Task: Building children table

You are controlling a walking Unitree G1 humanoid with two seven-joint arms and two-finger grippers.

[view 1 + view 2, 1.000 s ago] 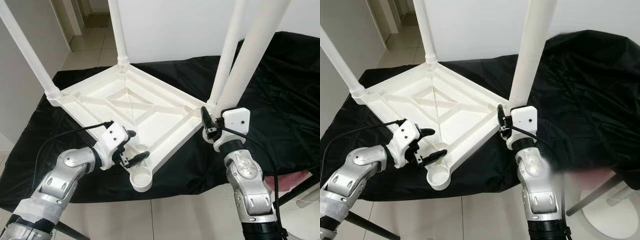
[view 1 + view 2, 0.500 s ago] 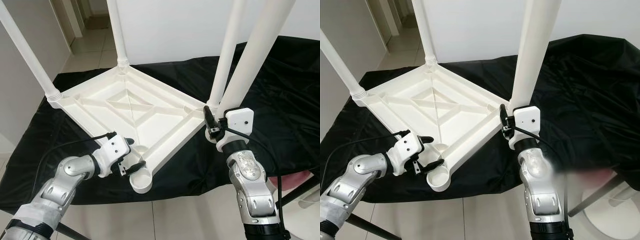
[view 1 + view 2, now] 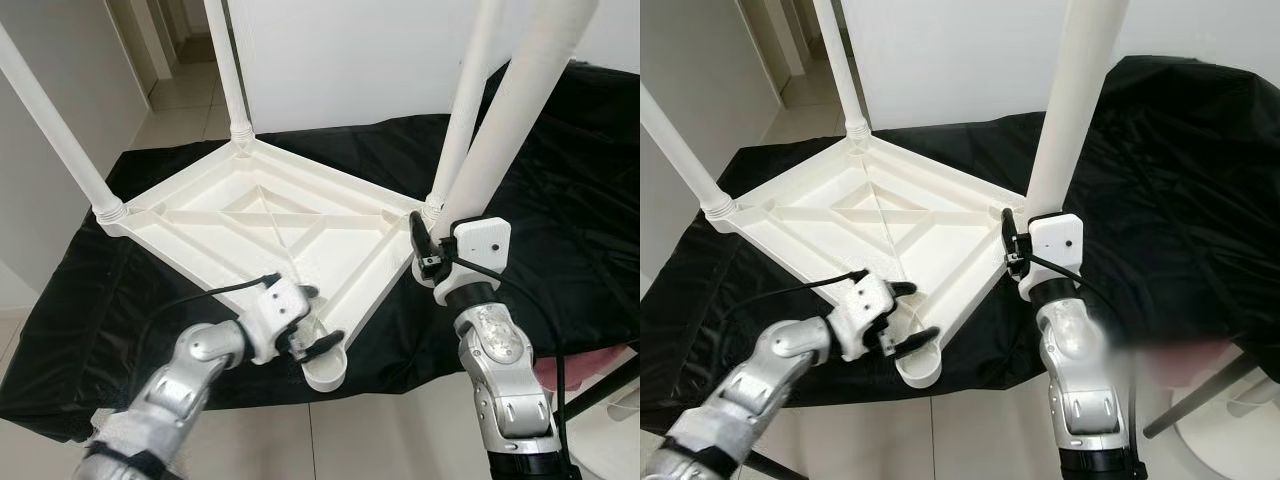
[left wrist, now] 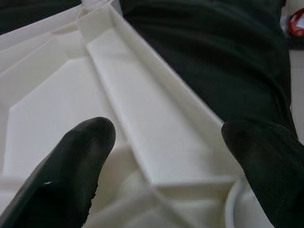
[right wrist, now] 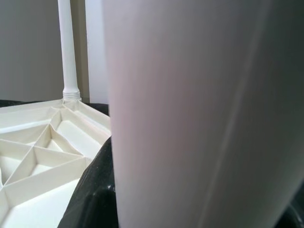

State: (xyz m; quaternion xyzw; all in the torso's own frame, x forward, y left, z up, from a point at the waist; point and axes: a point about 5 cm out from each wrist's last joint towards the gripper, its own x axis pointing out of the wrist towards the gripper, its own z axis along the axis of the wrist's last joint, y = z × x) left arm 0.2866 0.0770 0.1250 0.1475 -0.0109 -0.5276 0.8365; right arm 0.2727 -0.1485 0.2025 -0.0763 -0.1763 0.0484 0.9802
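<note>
Black cloth (image 3: 560,180) covers the work surface in front of you, with pale floor tiles (image 3: 190,95) and a white wall (image 3: 340,50) behind it. On the cloth lies the white plastic table top (image 3: 270,225), upside down, its ribbed underside facing up. You can see three white legs already standing in its corner sockets: one at the left corner (image 3: 50,120), one at the far corner (image 3: 228,70) and one at the right corner (image 3: 468,100).

Your left gripper (image 3: 303,320) sits at the near corner of the table top, just beside the empty round socket (image 3: 326,370). Its two black fingers (image 4: 80,166) are spread apart, straddling a raised rib of the underside without clamping it; the left wrist view shows one finger on the inner side of the rib and the other towards the cloth.

Your right gripper (image 3: 420,240) is clenched around the fourth leg (image 3: 520,100), gripping it near its lower end and holding it upright, tilted a little, just beside the right corner of the table top. In the right wrist view that leg (image 5: 199,114) looms very close to the camera.

No brand, label or writing can be read on the table parts, the cloth or the arms.
</note>
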